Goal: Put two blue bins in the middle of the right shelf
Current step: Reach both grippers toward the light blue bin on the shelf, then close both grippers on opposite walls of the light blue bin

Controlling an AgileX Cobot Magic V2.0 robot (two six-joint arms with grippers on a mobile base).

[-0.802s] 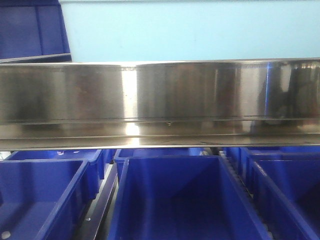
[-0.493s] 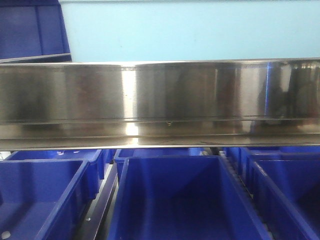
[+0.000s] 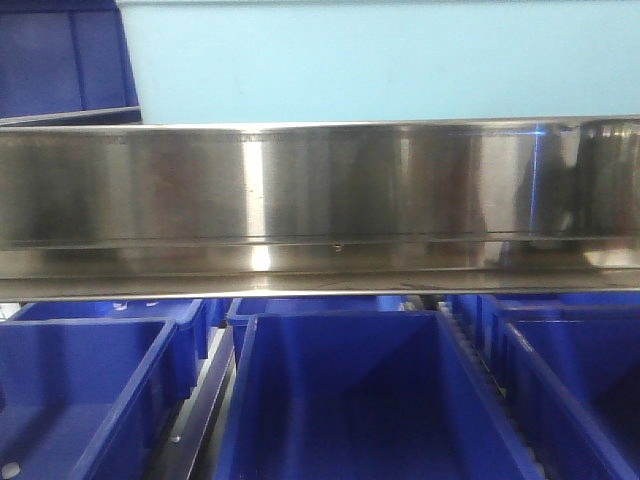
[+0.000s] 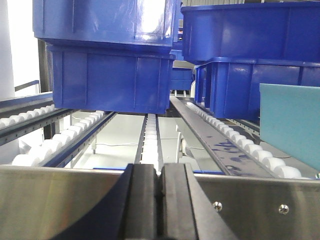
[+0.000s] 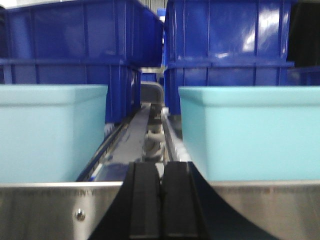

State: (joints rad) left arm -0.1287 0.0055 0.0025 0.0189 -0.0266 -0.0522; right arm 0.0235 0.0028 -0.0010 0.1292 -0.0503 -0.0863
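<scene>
While my left gripper (image 4: 161,175) and right gripper (image 5: 161,172) both sit pinched closed on nothing, 1 pale blue bin (image 5: 50,131) stands left of centre, the other pale blue bin (image 5: 250,131) right, behind the steel lip (image 5: 40,210); scrawl on the rail (image 4: 226,148) is unreadable.

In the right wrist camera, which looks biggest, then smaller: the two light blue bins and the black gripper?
1. Right light blue bin
2. Left light blue bin, nearly alike; both run off the picture's edges, so unsure.
3. Right gripper, clearly smallest.

Bright; glare streak on steel rail (image 3: 258,190); right-wrist view blurred.
</scene>
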